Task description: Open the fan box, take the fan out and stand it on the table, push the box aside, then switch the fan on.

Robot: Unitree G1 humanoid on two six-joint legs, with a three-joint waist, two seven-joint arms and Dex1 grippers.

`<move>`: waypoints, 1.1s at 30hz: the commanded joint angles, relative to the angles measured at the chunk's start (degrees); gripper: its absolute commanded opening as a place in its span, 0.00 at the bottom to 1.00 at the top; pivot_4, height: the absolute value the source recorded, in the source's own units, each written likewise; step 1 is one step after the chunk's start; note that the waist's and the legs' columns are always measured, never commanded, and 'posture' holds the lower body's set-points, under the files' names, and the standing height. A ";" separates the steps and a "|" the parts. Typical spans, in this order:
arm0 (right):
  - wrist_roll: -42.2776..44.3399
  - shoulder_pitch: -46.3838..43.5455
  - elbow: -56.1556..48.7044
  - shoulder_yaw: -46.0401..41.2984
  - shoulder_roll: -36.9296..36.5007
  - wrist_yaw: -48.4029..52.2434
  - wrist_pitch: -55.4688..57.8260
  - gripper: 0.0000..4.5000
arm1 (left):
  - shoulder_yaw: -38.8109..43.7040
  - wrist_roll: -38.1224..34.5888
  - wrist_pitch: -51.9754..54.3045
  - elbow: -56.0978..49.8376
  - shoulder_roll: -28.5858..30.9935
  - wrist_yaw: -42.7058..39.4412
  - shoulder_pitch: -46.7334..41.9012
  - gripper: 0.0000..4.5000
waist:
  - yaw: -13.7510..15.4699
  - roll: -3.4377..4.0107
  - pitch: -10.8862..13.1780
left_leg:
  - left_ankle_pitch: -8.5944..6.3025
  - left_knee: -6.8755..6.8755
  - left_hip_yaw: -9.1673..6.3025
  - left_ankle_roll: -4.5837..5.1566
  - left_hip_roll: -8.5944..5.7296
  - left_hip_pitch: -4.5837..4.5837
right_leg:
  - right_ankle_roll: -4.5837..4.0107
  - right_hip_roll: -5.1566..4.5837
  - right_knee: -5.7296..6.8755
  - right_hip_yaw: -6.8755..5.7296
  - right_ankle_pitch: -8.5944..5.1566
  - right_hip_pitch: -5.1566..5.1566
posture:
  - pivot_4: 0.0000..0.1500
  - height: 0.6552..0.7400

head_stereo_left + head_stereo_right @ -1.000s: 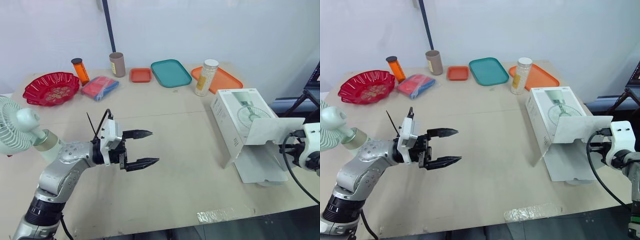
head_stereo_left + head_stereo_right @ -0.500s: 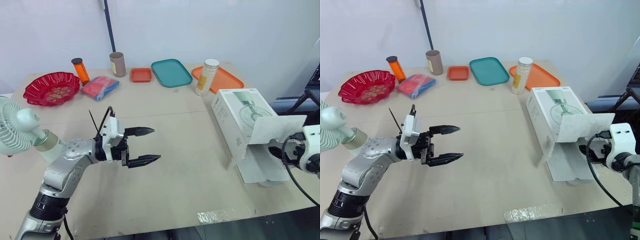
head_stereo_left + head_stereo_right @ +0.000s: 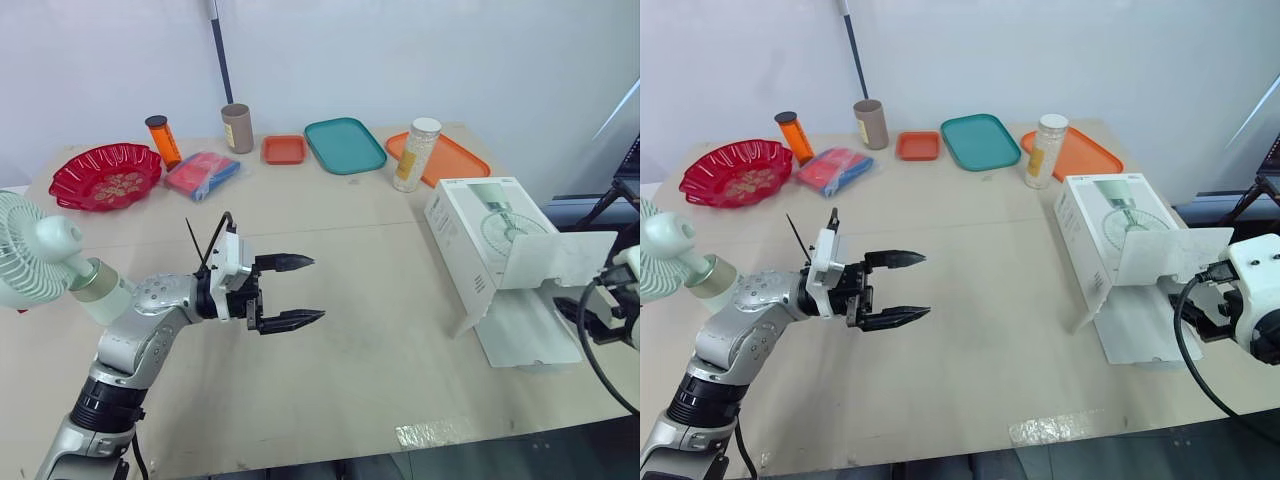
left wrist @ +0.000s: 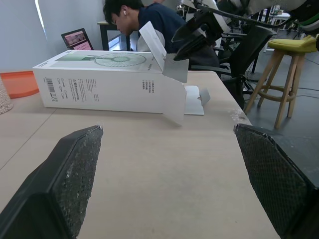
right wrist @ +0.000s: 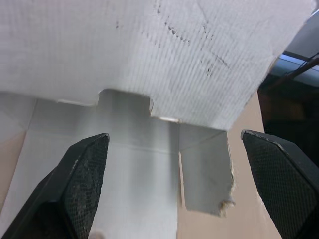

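The fan box [image 3: 480,235] lies on its side near the right edge of the table [image 3: 380,340], with its end flap [image 3: 555,258] lifted and its mouth open, so step 1 looks done. The fan [image 3: 35,260] is out and upright far to the left of the box, its base hidden behind the arm. The right gripper [image 5: 174,135] sits at the box's open end, its 2 fingers spread and holding nothing. The left gripper [image 3: 317,289] hovers between box and fan, fingers apart and empty. Switching the fan on seems left to do — whether the box needs more pushing, I cannot tell.

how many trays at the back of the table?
3: a small orange tray, a teal tray beside it on its right, and a larger orange tray further right, partly behind the jar. The red dish isn't counted.
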 commanded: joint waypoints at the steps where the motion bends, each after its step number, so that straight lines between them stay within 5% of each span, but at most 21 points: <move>1: 5.36 -1.75 -9.88 -2.49 -1.75 3.22 5.25 0.97 | 0.80 0.03 -1.18 -0.85 0.46 -0.19 0.46 1.00 | -0.10 0.00 0.00 | 0.00 0.00 0.00 0.00 0.00 0.01 | 0.00 0.00 0.00 0.01 0.00 0.00 | 1.00 1.00; 13: 29.08 -26.56 -13.58 15.70 4.79 12.29 -0.16 0.97 | 7.95 -0.43 2.64 -15.27 3.81 11.48 14.95 1.00 | -0.17 -0.19 0.13 | -0.06 0.00 -0.07 0.09 0.06 0.14 | -0.01 0.05 -0.10 0.04 -0.02 -0.15 | 1.00 1.00; 24: 20.65 -37.59 2.05 39.10 9.13 18.61 -20.19 0.97 | 17.97 2.04 2.76 -32.46 2.04 26.64 39.42 1.00 | 0.20 -0.33 0.23 | -0.14 0.04 -0.06 0.22 0.04 0.22 | 0.00 -0.05 -0.10 -0.02 -0.03 -0.13 | 1.00 1.00; 33: 16.35 -43.01 9.86 48.21 14.13 24.48 -28.26 0.97 | 25.21 7.89 -5.14 -42.34 -10.72 37.44 61.61 1.00 | 0.21 -0.39 0.30 | -0.15 0.04 -0.06 0.22 0.04 0.18 | -0.04 -0.07 -0.12 -0.02 -0.06 -0.16 | 1.00 1.00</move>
